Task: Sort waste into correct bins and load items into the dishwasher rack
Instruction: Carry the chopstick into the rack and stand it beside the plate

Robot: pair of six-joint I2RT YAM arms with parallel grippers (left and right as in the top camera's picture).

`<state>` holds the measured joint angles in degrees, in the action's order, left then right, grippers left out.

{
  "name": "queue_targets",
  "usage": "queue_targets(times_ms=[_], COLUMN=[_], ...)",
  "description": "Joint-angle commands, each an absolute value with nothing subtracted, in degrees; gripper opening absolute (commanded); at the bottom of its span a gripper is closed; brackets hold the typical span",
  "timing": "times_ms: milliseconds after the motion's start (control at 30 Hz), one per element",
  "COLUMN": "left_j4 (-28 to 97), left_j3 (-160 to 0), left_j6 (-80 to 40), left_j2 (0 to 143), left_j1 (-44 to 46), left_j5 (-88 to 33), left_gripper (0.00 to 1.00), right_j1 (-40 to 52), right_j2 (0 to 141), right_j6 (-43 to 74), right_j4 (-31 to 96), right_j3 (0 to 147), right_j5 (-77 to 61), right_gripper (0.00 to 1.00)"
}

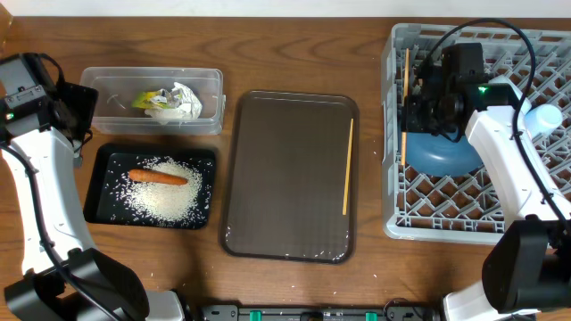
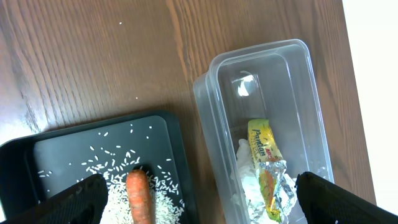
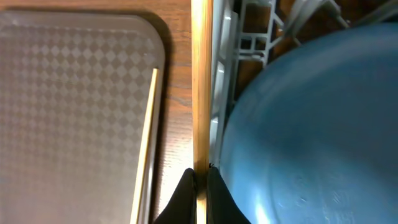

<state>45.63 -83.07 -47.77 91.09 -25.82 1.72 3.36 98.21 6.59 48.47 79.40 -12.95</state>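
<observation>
We are clamping our right tool on one chopstick, holding it along the rack's left edge beside the blue bowl, probably to slot it in. Our left tool is hovering, spread wide and empty, over the clear tub and black tray.

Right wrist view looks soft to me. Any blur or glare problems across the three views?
Right wrist: bowl and held chopstick too close, blurred. Left wrist: sharp, glare spot in the tub, top-right corner blown out white. Overhead: sharp, faint sheen on the brown tray, near edge.
</observation>
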Motion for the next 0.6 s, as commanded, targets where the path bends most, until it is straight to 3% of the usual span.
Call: queue_targets(times_ms=[0,133,433,567], left_j4=[45.6,45.6,45.6,45.6], left_j3=[-83.7,-83.7,-83.7,-83.7], left_j6=[-47.2,-47.2,-47.2,-47.2], left_j2=[91.0,91.0,91.0,91.0], left_j1=[-26.1,-26.1,-26.1,-26.1], left_j5=[2.2,2.2,2.2,2.2], left_gripper=[0.99,0.98,0.98,0.98], right_j1=[3.4,3.4,3.4,3.4], right_j2=[98.6,98.6,98.6,98.6], right_j6=[7.9,7.9,9.0,9.2], right_j4=[48.9,49.0,49.2,49.2], right_j3=[79.3,79.3,79.3,79.3], right_j5=[-10.4,-10.4,-10.3,-10.3], right_gripper=[0.01,0.02,0.24,0.27])
